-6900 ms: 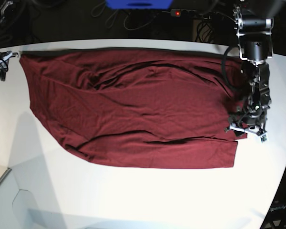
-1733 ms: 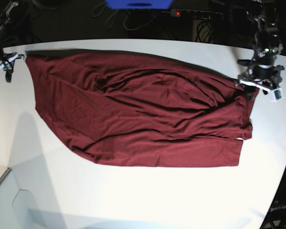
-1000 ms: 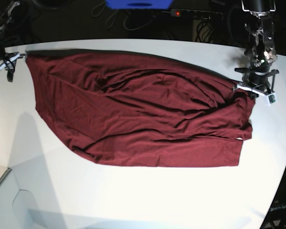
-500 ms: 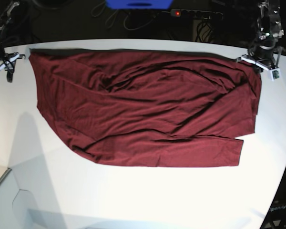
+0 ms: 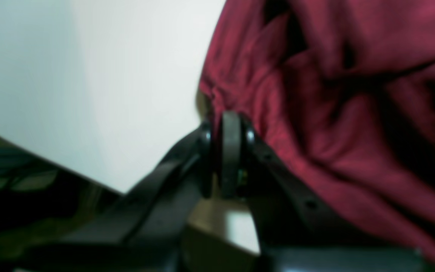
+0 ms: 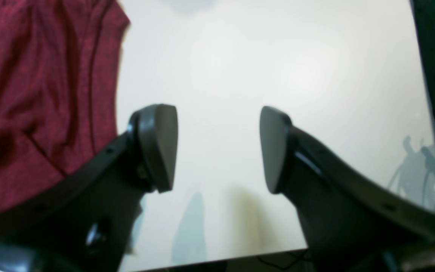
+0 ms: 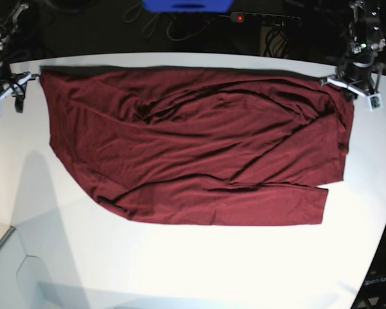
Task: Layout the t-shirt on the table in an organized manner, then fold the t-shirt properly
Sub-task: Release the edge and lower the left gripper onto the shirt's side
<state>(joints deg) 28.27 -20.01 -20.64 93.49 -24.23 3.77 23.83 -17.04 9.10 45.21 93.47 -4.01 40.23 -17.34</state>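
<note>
Since half a second ago barely shifted: t-shirt (image 7: 199, 148) spread wrinkled across the table (image 7: 180, 270), far corner pinched in left gripper (image 5: 228, 117) jaws, right gripper (image 6: 217, 147) gaping empty beside the opposite edge.

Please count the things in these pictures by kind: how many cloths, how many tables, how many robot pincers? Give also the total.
T-shirt: 1
Table: 1
Pincers: 2, the left pincer shut on the t-shirt, the right pincer open
Total: 4
</note>
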